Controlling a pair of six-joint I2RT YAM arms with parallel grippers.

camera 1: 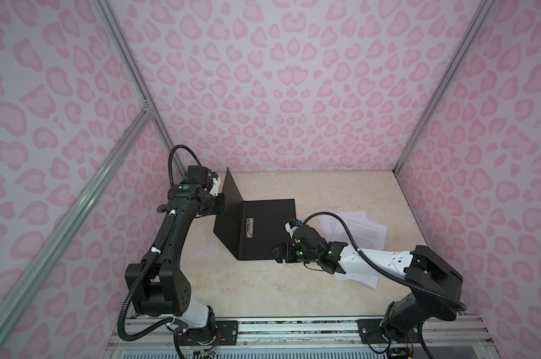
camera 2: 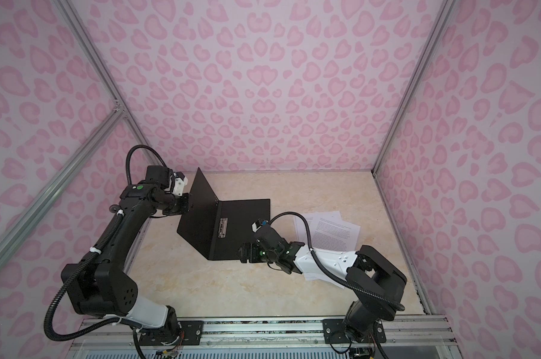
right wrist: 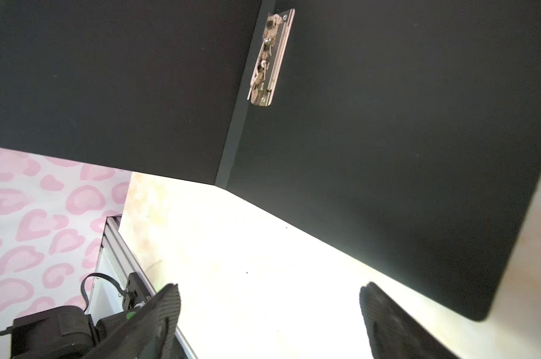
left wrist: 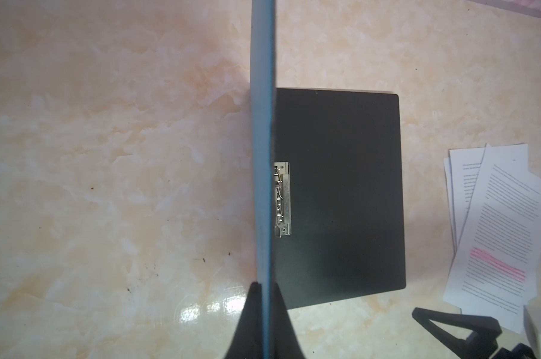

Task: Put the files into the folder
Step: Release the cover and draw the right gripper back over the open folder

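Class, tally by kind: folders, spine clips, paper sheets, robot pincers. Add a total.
Open blue-and-black folder: 1
Metal spine clip: 1
White printed paper sheets: at least 3, overlapping
Black robot pincers: 2 (left pincer, right pincer)
Total: at least 7

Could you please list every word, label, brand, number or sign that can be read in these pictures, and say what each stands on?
No text is legible in any view.
files: dense printed lines, some highlighted pink, too small and blurred to read.
folder: only its black inside and blue edge show; no label or logo in view.
metal clip: no legible marking.
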